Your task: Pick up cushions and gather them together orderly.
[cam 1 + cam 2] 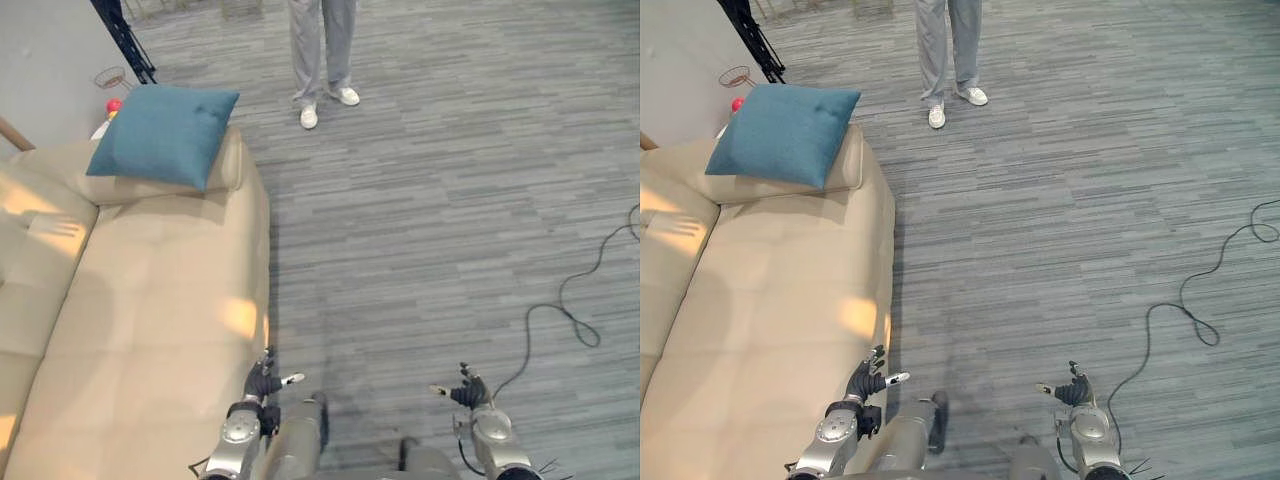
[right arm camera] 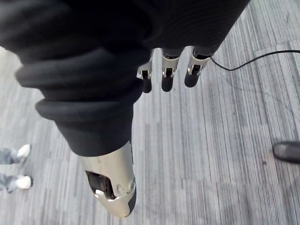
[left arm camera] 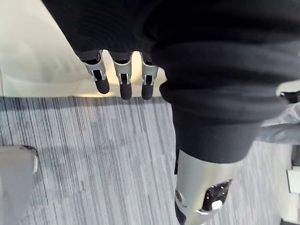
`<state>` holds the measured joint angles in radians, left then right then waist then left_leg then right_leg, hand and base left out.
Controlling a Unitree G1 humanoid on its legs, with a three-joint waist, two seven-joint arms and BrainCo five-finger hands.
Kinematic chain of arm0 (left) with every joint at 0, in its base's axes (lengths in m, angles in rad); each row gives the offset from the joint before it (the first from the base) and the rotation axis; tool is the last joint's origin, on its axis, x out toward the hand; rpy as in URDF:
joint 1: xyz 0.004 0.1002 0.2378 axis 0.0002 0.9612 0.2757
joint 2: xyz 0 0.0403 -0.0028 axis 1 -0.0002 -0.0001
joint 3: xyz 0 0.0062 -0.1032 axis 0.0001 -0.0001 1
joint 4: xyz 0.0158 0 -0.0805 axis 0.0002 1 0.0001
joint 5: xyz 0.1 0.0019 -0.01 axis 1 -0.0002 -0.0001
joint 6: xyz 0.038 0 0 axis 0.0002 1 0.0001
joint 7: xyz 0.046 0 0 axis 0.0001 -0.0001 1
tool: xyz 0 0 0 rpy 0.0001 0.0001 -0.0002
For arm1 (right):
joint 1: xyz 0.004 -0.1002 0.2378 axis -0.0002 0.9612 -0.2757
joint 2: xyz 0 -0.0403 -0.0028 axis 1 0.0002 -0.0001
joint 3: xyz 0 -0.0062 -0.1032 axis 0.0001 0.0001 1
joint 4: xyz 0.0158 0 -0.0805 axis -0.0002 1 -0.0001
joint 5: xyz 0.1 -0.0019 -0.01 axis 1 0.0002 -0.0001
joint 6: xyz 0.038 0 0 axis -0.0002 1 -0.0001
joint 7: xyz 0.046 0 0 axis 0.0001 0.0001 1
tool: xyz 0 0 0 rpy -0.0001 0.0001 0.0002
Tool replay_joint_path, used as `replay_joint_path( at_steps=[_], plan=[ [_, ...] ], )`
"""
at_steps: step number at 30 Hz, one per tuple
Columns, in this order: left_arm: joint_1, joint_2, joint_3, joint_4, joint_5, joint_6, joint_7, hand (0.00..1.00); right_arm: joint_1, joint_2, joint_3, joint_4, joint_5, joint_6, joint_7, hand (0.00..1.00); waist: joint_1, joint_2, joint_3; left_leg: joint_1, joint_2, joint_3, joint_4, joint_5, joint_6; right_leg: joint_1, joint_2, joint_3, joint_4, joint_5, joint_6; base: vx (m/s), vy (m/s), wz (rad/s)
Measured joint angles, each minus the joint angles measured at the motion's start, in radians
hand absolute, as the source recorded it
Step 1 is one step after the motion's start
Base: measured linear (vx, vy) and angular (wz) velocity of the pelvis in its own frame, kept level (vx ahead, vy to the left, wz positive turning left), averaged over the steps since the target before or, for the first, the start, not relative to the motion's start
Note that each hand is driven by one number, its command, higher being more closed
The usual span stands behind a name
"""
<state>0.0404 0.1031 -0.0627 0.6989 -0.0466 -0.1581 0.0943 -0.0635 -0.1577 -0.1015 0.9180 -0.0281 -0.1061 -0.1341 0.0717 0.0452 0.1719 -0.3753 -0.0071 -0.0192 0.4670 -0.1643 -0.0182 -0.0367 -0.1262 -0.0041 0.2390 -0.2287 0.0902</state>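
Here's the long beige sofa (image 1: 150, 300) running up the left side, and one teal cushion (image 1: 165, 133) lies on top of the armrest at its far end, tilted, one corner poking out past the armrest's far edge. Right of the sofa spreads the grey striped carpet floor (image 1: 450, 220), and a person (image 1: 322, 60) in grey trousers and white shoes stands on it, near the sofa's far corner.

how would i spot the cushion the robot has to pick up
Find the long beige sofa along the robot's left side. At its far end, toward the standing person, a square teal cushion lies on the armrest. It is the only blue thing on the pale upholstery.
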Motion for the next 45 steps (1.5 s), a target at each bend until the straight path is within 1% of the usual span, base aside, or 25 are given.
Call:
replay_joint_path(
  at_steps=[2, 4, 5, 8, 11, 13, 15, 16, 17, 18, 19, 20, 22, 23, 24, 27, 28, 30, 32, 34, 35, 36, 38, 41, 45],
  plan=[
    [0.016, -0.006, 0.025, 0.002, 0.001, 0.003, 0.000, 0.00, -0.023, 0.003, -0.008, -0.004, 0.000, -0.002, -0.001, 0.00, 0.006, -0.015, 0.001, 0.030, -0.030, 0.028, 0.035, -0.061, 0.060, -0.008, -0.039, 0.015, 0.103, -0.015, 0.036, 0.45, 0.247, -0.05],
    [0.060, -0.003, 0.012, 0.003, 0.000, 0.006, 0.000, 0.00, -0.016, 0.021, -0.008, -0.021, -0.006, -0.002, 0.003, 0.00, 0.022, -0.024, 0.000, 0.163, -0.059, 0.055, -0.006, -0.119, 0.091, -0.134, -0.078, 0.053, 0.498, 0.067, 0.187, 0.47, 0.227, -0.27],
    [0.066, 0.000, 0.003, 0.005, 0.000, 0.009, -0.001, 0.00, -0.006, 0.028, -0.008, -0.031, -0.012, -0.002, 0.003, 0.00, 0.019, -0.026, -0.001, 0.199, -0.067, 0.051, -0.019, -0.126, 0.097, -0.171, -0.087, 0.048, 0.608, 0.077, 0.186, 0.61, 0.192, 0.10],
    [0.077, 0.004, -0.011, 0.020, 0.000, 0.021, 0.003, 0.00, 0.013, 0.040, -0.006, -0.040, -0.018, 0.000, 0.005, 0.00, -0.004, -0.021, -0.003, 0.391, -0.069, 0.021, -0.136, -0.139, 0.106, -0.291, -0.144, -0.140, 0.837, 0.002, 0.035, 0.54, 0.067, 0.20],
    [0.043, 0.005, -0.010, 0.031, 0.000, 0.021, 0.002, 0.00, -0.009, 0.024, -0.004, -0.038, -0.021, -0.002, 0.005, 0.00, -0.007, -0.006, 0.006, 0.497, -0.024, 0.014, -0.226, -0.149, 0.088, -0.395, -0.108, -0.293, 0.584, -0.029, -0.022, 0.56, -0.020, 0.08],
    [0.011, -0.001, -0.009, 0.050, 0.001, 0.021, 0.003, 0.00, -0.012, 0.009, -0.004, -0.039, -0.021, -0.002, 0.005, 0.00, -0.023, 0.020, 0.019, 0.539, 0.029, -0.006, -0.233, -0.172, 0.045, -0.423, -0.010, -0.264, 0.254, 0.057, -0.015, 0.60, -0.073, 0.30],
    [-0.001, 0.011, -0.006, 0.068, 0.002, 0.021, 0.011, 0.00, 0.000, 0.013, -0.002, -0.039, -0.021, 0.000, 0.005, 0.00, -0.043, -0.006, 0.009, 0.589, 0.042, -0.035, -0.236, -0.195, 0.005, -0.413, 0.057, -0.157, -0.079, 0.257, -0.014, 0.59, -0.163, 0.56],
    [0.002, 0.019, -0.002, 0.091, 0.008, 0.021, 0.020, 0.00, 0.019, 0.010, -0.002, -0.039, -0.021, 0.001, 0.004, 0.00, -0.063, -0.020, -0.008, 0.618, 0.053, -0.083, -0.179, -0.226, -0.044, -0.405, 0.062, -0.126, -0.087, 0.451, -0.067, 0.72, -0.252, 0.59],
    [-0.014, 0.001, -0.001, 0.107, 0.012, 0.021, 0.021, 0.00, 0.017, 0.005, -0.003, -0.038, -0.021, 0.003, 0.005, 0.00, -0.059, 0.013, -0.006, 0.609, 0.077, -0.089, -0.125, -0.224, -0.047, -0.407, 0.083, -0.144, -0.038, 0.423, -0.070, 0.71, -0.256, 0.58],
    [-0.027, -0.015, 0.000, 0.112, 0.012, 0.019, 0.020, 0.00, 0.015, -0.009, -0.006, -0.039, -0.020, 0.004, 0.004, 0.00, -0.066, 0.037, -0.008, 0.545, 0.104, -0.093, 0.006, -0.181, -0.107, -0.400, 0.100, -0.170, 0.001, 0.380, -0.098, 0.69, -0.241, 0.35],
    [-0.042, -0.039, 0.024, 0.115, 0.012, 0.020, 0.021, 0.00, 0.010, -0.011, 0.005, -0.039, -0.013, 0.005, 0.007, 0.00, -0.060, 0.040, 0.002, 0.429, 0.111, -0.082, 0.261, 0.023, -0.133, -0.343, 0.106, -0.191, 0.008, 0.318, -0.102, 0.81, -0.265, 0.33],
    [-0.042, -0.050, 0.037, 0.113, 0.012, 0.018, 0.022, 0.00, 0.002, -0.008, 0.015, -0.039, -0.012, 0.005, 0.006, 0.00, -0.053, 0.041, 0.009, 0.387, 0.129, -0.075, 0.371, 0.052, -0.151, -0.294, 0.114, -0.194, -0.013, 0.303, -0.108, 0.66, -0.226, 0.32],
    [-0.040, -0.056, 0.036, 0.109, 0.011, 0.015, 0.021, 0.00, -0.012, 0.007, 0.029, -0.038, 0.013, 0.003, 0.003, 0.00, -0.024, 0.026, 0.030, 0.219, 0.179, 0.023, 0.639, -0.038, -0.046, -0.086, 0.129, -0.211, -0.107, 0.259, -0.139, 0.62, -0.155, 0.25],
    [-0.035, -0.056, 0.035, 0.102, 0.010, 0.015, 0.020, 0.00, -0.014, 0.016, 0.029, -0.039, 0.023, 0.001, 0.002, 0.00, -0.013, 0.019, 0.031, 0.183, 0.174, 0.041, 0.641, -0.055, -0.034, -0.050, 0.126, -0.212, -0.132, 0.252, -0.144, 0.68, -0.113, 0.21],
    [-0.023, -0.055, 0.035, 0.073, 0.009, 0.014, 0.021, 0.00, -0.021, 0.011, 0.025, -0.037, 0.030, -0.003, 0.002, 0.00, 0.003, 0.002, 0.033, 0.106, 0.153, 0.081, 0.588, -0.087, -0.024, 0.016, 0.109, -0.214, -0.181, 0.236, -0.125, 0.52, -0.033, 0.12],
    [0.000, -0.062, 0.036, 0.036, 0.008, 0.014, 0.020, 0.00, -0.066, -0.015, 0.003, -0.035, 0.030, -0.006, 0.003, 0.00, 0.042, 0.027, 0.036, -0.004, 0.120, 0.176, 0.112, -0.072, -0.039, 0.085, 0.092, -0.218, -0.213, 0.183, -0.063, 0.52, 0.071, -0.02],
    [0.012, -0.066, 0.038, 0.040, 0.002, 0.016, 0.020, 0.00, -0.067, -0.020, -0.003, -0.023, 0.028, -0.007, 0.000, 0.00, 0.056, 0.054, 0.032, 0.018, 0.118, 0.237, -0.043, 0.084, 0.041, 0.131, 0.093, -0.218, -0.214, 0.143, -0.035, 0.52, 0.140, 0.02],
    [0.029, -0.062, 0.073, 0.035, -0.003, 0.015, 0.022, 0.00, -0.067, -0.003, 0.001, 0.004, 0.026, -0.002, 0.001, 0.00, 0.061, 0.001, 0.014, 0.059, 0.060, 0.282, -0.105, 0.080, 0.058, 0.150, 0.044, -0.229, -0.227, 0.136, -0.032, 0.56, 0.133, 0.36],
    [0.028, -0.061, 0.104, 0.035, -0.011, 0.016, 0.020, 0.00, -0.069, -0.003, 0.001, 0.010, 0.025, -0.003, 0.002, 0.00, 0.053, -0.002, 0.012, 0.052, 0.052, 0.296, -0.057, 0.032, 0.139, 0.170, 0.035, -0.252, -0.207, 0.137, -0.019, 0.50, 0.142, 0.61],
    [0.034, -0.061, 0.128, 0.035, -0.023, 0.016, 0.023, 0.00, -0.067, -0.001, -0.005, 0.021, 0.019, -0.003, 0.002, 0.00, 0.054, -0.007, 0.010, 0.101, 0.035, 0.287, -0.058, -0.017, 0.147, 0.120, 0.000, -0.249, 0.025, 0.087, 0.064, 0.40, 0.156, 0.57],
    [0.048, -0.060, 0.139, 0.035, -0.025, 0.017, 0.023, 0.00, -0.059, 0.000, -0.008, 0.039, 0.017, -0.003, 0.002, 0.00, 0.048, -0.010, 0.009, 0.162, 0.008, 0.248, -0.092, -0.029, 0.151, 0.034, -0.045, -0.235, 0.300, 0.114, 0.150, 0.50, 0.172, 0.94],
    [0.057, -0.051, 0.143, 0.036, -0.026, 0.017, 0.027, 0.00, -0.036, 0.001, -0.011, 0.043, 0.016, -0.002, 0.003, 0.00, 0.044, -0.016, 0.006, 0.229, -0.021, 0.195, -0.128, -0.036, 0.157, -0.058, -0.087, -0.217, 0.567, 0.159, 0.181, 0.59, 0.144, 1.50],
    [0.063, -0.035, 0.148, 0.036, -0.032, 0.016, 0.044, 0.00, 0.005, 0.002, -0.019, 0.044, 0.012, -0.002, 0.003, 0.00, 0.037, -0.021, 0.003, 0.310, -0.052, 0.098, -0.160, -0.037, 0.157, -0.131, -0.116, -0.233, 0.745, 0.093, 0.125, 0.47, 0.031, 1.60],
    [0.078, -0.031, 0.182, 0.037, -0.036, 0.016, 0.063, 0.00, 0.034, 0.004, -0.021, 0.038, 0.008, -0.005, 0.005, 0.00, 0.023, -0.030, -0.008, 0.372, -0.082, -0.069, -0.175, -0.037, 0.157, -0.215, -0.101, -0.235, 0.588, 0.014, 0.026, 0.35, -0.057, 1.50],
    [0.047, -0.043, 0.193, 0.035, -0.050, 0.010, 0.089, 0.00, 0.078, 0.019, -0.049, 0.019, 0.009, -0.004, 0.004, 0.00, 0.023, -0.030, -0.010, 0.386, -0.082, -0.288, -0.139, -0.077, 0.089, -0.260, 0.020, 0.030, 0.164, 0.046, 0.038, 0.36, -0.219, 1.99]
  ],
)
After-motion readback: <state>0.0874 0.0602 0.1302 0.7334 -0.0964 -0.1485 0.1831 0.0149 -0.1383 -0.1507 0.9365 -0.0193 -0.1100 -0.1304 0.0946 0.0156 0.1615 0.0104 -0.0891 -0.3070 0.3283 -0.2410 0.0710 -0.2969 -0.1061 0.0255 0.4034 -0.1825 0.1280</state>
